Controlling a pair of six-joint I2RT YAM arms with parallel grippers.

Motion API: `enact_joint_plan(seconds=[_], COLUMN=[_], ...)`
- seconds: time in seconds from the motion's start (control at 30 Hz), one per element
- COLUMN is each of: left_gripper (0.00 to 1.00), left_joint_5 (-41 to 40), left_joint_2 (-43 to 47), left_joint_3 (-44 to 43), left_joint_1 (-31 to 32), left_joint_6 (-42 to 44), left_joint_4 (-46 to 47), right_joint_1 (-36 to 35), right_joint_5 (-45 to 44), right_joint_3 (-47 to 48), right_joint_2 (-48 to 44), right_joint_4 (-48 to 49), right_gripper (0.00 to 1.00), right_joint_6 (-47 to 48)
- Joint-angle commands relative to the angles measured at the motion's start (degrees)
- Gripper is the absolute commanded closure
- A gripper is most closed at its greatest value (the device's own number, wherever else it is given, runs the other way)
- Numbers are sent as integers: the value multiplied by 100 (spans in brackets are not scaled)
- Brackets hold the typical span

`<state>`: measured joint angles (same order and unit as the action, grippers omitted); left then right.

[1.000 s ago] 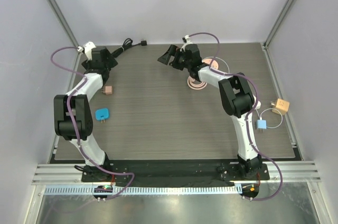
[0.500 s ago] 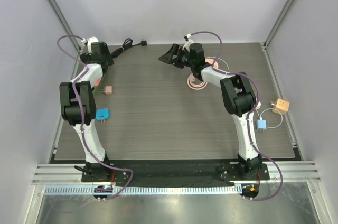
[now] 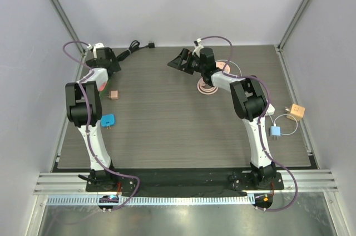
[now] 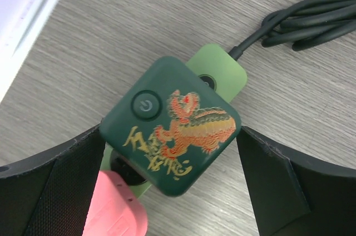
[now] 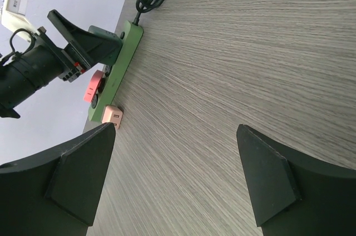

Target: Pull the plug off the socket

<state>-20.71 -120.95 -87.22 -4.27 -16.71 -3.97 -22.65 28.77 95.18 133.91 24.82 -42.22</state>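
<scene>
A dark green plug (image 4: 175,130) with a gold and red dragon sits in the light green socket strip (image 4: 219,72) at the table's back left. My left gripper (image 4: 169,138) is open, one finger on each side of this plug, the left finger close against it and a small gap at the right finger. A pink plug (image 4: 114,208) sits in the strip right beside it. My right gripper (image 5: 175,130) is open and empty above the middle back of the table (image 3: 179,60), facing the strip (image 5: 119,58).
The strip's black cord (image 3: 136,47) lies coiled at the back edge. A pink cube adapter (image 3: 113,95) and a blue adapter (image 3: 107,119) lie near the left arm. A pink coiled cable (image 3: 207,87), an orange adapter (image 3: 296,111) and a light blue one (image 3: 275,131) lie on the right.
The left arm's elbow has swung back toward the strip while its gripper stayed over the plug. The right gripper has shifted only slightly.
</scene>
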Motion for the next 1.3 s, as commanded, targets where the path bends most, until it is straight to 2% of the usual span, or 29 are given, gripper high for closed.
enact_joint_plan(seconds=[0.0,0.13,0.27,0.6,0.7,0.83,0.97,1.03,1.17,1.27], left_gripper=[0,3,12,21,21,20,21,21,12,6], left_joint_5=[102,225,576,833,893,1104,1883,2009,1922,1405], left_joint_2=[-78,-35,-52,-131,-140,-324,-438,-508,-623,-362], left_joint_3=[-181,2,47,-304,-488,-1068,-1385,-1613,-2210,-2484], left_joint_1=[-47,-47,-12,312,549,734,822,1015,1394,1438], left_joint_6=[-8,36,-174,-500,-605,-746,-1289,-1352,-993,-571], left_joint_4=[326,773,932,678,599,-58,-271,-341,-859,-1483], right_joint_1=[-28,-37,-28,-28,-37,-37,-55,-55,-64,-64], right_joint_5=[76,84,93,85,84,84,102,111,137,137], right_joint_3=[89,106,141,133,177,212,264,291,326,352], right_joint_2=[-102,-84,-49,-49,21,57,83,109,109,83], right_joint_4=[278,269,278,295,322,339,331,296,208,50], right_gripper=[4,4,4,4,5,5,5,5,5,5], right_joint_6=[-6,-23,-85,-129,-190,-252,-261,-261,-217,-121])
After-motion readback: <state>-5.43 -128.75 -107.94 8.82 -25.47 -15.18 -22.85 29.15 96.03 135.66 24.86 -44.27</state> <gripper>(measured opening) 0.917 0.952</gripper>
